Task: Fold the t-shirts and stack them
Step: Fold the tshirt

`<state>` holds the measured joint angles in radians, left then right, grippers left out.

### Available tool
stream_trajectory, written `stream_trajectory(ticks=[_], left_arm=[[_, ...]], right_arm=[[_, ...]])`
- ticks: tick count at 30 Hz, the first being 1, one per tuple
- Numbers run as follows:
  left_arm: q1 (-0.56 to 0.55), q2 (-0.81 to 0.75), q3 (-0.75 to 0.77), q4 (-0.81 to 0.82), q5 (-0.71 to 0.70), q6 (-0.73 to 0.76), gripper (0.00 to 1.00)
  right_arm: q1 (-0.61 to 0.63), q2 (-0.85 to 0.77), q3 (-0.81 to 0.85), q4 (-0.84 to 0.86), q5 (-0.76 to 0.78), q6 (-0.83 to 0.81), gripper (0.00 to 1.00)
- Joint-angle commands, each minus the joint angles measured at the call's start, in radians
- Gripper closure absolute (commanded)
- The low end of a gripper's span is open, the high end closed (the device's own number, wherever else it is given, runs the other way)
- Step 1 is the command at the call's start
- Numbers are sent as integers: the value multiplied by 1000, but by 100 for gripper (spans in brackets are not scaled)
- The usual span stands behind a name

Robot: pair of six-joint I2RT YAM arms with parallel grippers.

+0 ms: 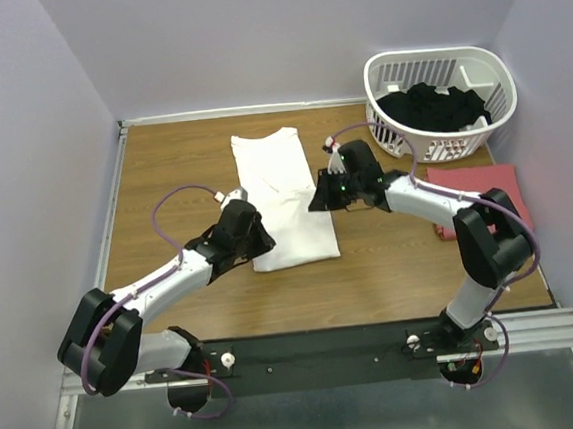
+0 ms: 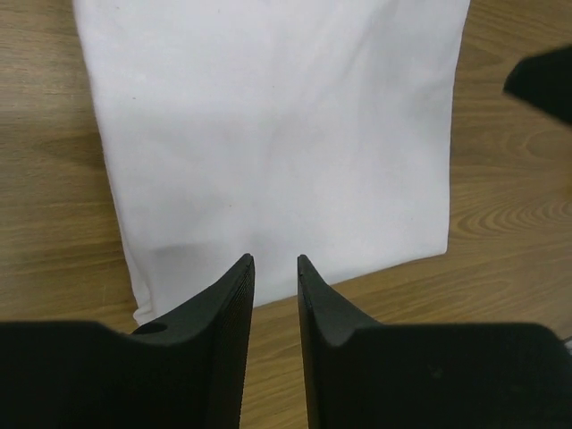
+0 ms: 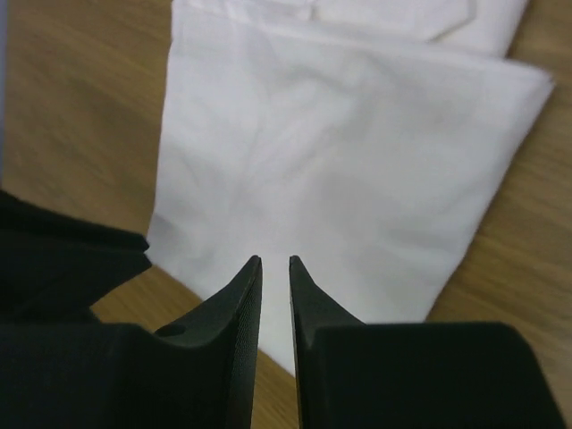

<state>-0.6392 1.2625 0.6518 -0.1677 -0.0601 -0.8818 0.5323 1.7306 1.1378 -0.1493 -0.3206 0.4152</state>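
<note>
White t-shirt (image 1: 283, 197) lies folded between left gripper (image 2: 275, 259) and right gripper (image 3: 274, 261), both slightly parted, empty.

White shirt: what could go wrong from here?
Left end effector and right end effector are at the edges of the white shirt, jaws barely parted: they might catch only the top layer and undo the fold. Right elbow hangs over the red shirt; a swing could drag it.

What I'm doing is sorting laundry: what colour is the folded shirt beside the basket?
The shirt is plain salmon-red, seen best in the top external view.
</note>
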Motion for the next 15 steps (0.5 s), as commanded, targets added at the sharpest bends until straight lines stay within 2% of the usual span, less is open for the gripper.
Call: stream_trajectory(ticks=[1,5,6,9,12,15], left_arm=[[18,-28,-62,19,42,-14,66],[88,-15,-144,80,87,-22,67],[102,0,-158,109,114,-16,68],[156,52,-204,138,157,4,69],[188,81,-239,152,212,30,71],[191,28,-244,119,197,7,72]], right_arm=[[-12,-84,-244,244,-256,169,75],[-43,-91,-464,505,-368,298,75],[-57,-77,-511,628,-385,327,75],[-117,7,-621,784,-440,408,75],[-153,55,-677,836,-453,424,75],[-175,21,-713,837,-457,413,75]])
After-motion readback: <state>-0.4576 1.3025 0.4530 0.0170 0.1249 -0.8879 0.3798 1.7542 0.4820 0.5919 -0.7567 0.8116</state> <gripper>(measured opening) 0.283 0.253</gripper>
